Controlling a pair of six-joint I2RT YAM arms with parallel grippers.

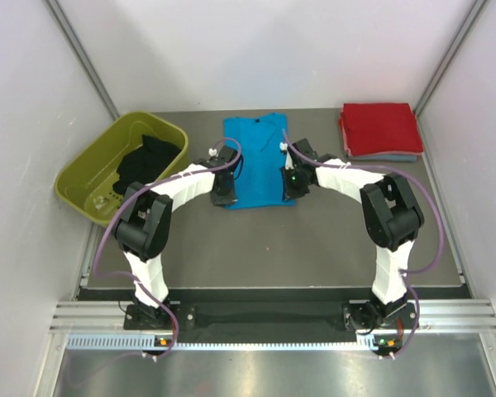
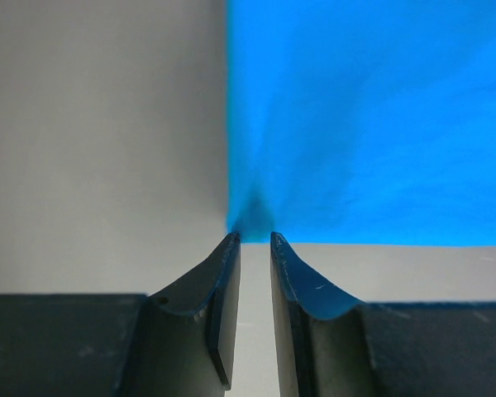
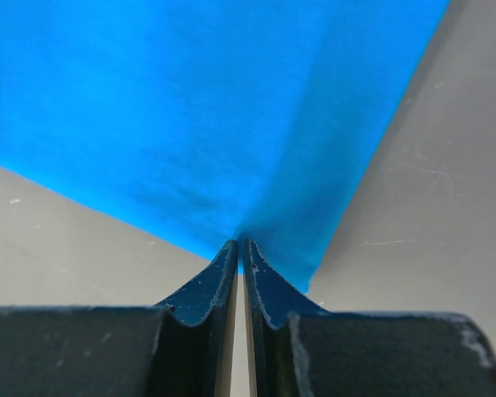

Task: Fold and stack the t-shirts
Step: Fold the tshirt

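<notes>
Centrally, turquoise t-shirt [image 1: 256, 161] on dark grey table [image 1: 273, 248]; white walls [image 1: 264, 50] around.

- A dark grey table [image 1: 314, 248] fills the middle. It is flat and dull, with a few faint scratches.
- Plain white walls stand round it: the back wall [image 1: 273, 50], the left wall [image 1: 16, 165] and the right wall [image 1: 484, 207].
- A thin metal pole [image 1: 83, 58] runs up each back corner.
- A silver rail [image 1: 264, 313] lies along the near edge of the table.
- In front of that is a shiny metal sheet [image 1: 273, 372].
- The light is soft and even.
</notes>
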